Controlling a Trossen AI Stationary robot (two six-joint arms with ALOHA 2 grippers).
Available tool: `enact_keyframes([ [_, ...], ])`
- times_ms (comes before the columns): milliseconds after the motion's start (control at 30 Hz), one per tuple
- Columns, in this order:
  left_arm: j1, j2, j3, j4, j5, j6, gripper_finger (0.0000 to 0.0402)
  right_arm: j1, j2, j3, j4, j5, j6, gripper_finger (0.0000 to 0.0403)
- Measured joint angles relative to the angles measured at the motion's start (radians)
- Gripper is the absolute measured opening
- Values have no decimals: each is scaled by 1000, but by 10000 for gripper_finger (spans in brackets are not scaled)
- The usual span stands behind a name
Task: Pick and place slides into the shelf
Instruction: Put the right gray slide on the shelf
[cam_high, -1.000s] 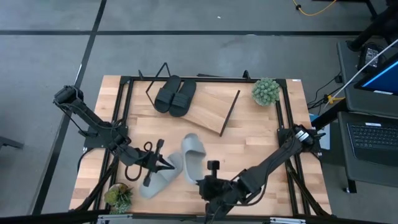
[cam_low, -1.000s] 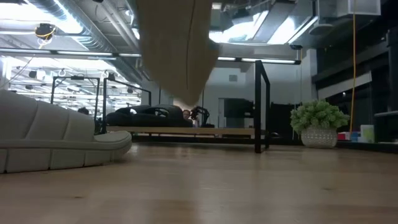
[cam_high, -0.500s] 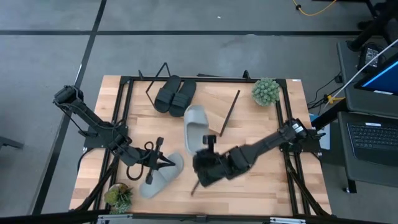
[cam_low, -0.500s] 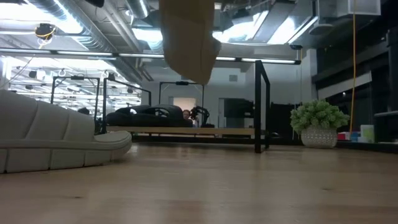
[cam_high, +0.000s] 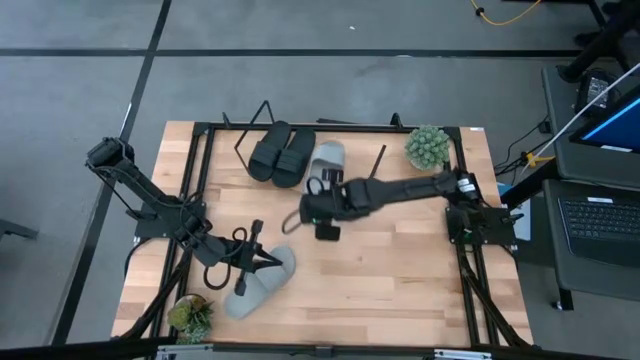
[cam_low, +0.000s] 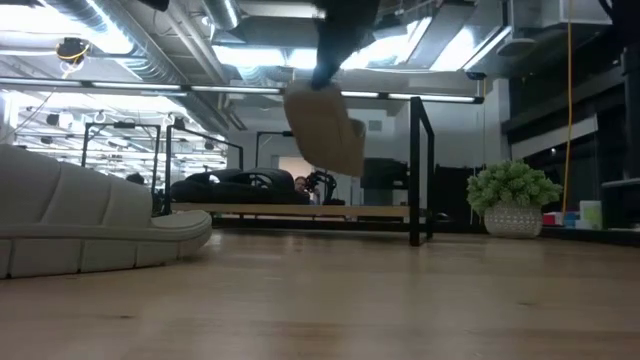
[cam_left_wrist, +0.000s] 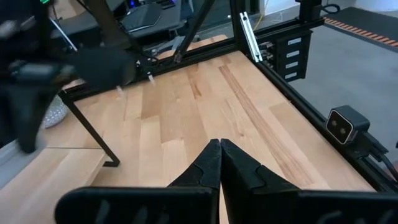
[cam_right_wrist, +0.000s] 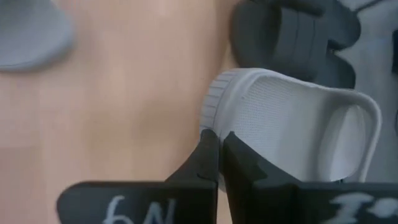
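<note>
Your right claw (cam_high: 312, 190) is pinched shut on the heel rim of a grey slide (cam_high: 326, 160), holding it in the air over the shelf (cam_high: 345, 170), just beside the two black slides (cam_high: 281, 152) that lie there. The right wrist view shows its fingers (cam_right_wrist: 208, 152) clamped on that rim. Your left claw (cam_high: 262, 262) is closed on nothing, high over the counter (cam_high: 400, 270), above the other grey slide (cam_high: 255, 287) near the front edge.
</note>
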Motion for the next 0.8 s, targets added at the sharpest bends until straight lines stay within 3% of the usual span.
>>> enact_keyframes([
  [367,0,0,0,-22,0,-5,0,-99,49,-4,30,-108,-107,8],
  [800,0,0,0,-22,1,-5,0,-127,89,-4,30,-111,-104,8],
])
